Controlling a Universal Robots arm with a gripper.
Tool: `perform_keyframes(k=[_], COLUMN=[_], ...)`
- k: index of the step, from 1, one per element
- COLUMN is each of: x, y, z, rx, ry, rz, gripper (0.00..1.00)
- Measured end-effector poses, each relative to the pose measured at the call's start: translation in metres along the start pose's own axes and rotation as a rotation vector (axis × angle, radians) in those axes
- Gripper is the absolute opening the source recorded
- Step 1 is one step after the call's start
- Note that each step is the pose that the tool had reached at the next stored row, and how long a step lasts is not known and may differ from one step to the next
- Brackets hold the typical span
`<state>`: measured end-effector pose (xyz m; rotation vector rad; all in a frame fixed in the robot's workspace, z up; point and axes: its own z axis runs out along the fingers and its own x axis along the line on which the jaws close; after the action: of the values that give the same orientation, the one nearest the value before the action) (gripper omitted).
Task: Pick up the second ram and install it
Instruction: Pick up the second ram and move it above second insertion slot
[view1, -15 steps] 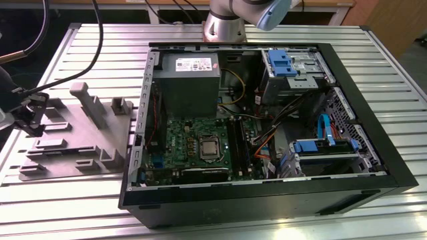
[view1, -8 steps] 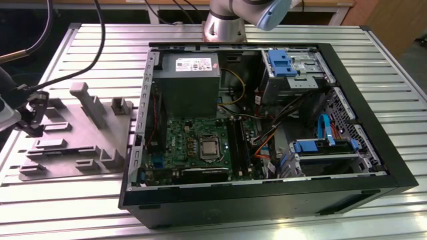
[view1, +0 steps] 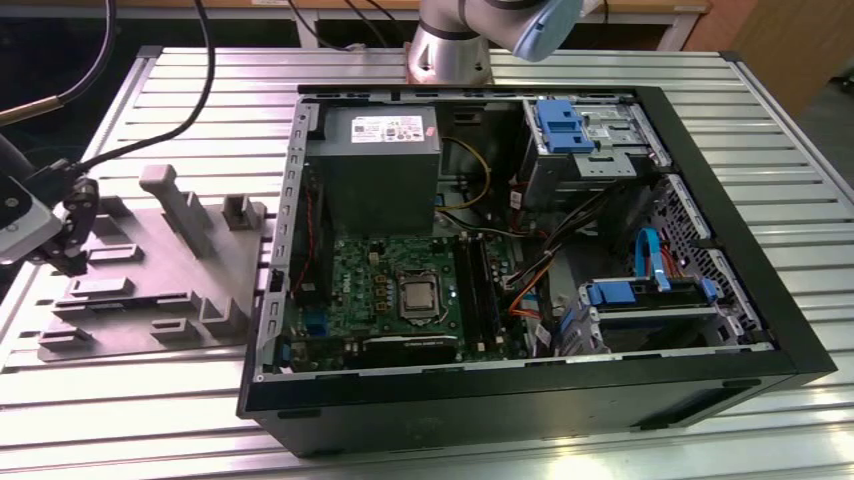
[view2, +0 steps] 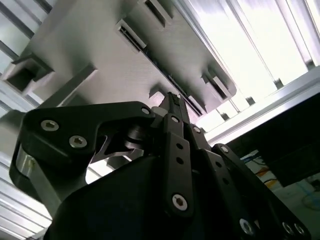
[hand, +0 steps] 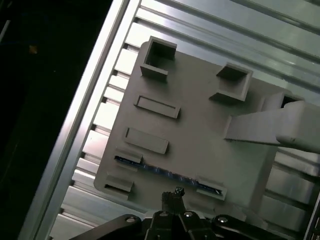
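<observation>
Gripper (hand: 172, 194), pinched shut and empty, hovers above second ram (hand: 165, 172) in grey fixture (hand: 195, 130) on slatted table (view1: 134, 400).

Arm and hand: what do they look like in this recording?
The arm is a silver metal tube with a pale blue joint cap. The hand is matte black, built of linked flat bars fastened with silver screw heads. Black cables trail to its wrist end.

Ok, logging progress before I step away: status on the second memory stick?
Tool above the grey holder, close over the memory stick. Stick seated in its slot, not lifted. Nothing between them.
</observation>
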<state>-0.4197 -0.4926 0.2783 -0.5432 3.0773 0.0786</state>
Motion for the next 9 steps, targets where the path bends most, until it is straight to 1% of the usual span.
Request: perform_keyframes(k=[9], x=[0.0001], y=[-0.0002], z=[0.0034], rx=[-0.0040], ry=[0.0076], rz=[-0.164], gripper=[0.10])
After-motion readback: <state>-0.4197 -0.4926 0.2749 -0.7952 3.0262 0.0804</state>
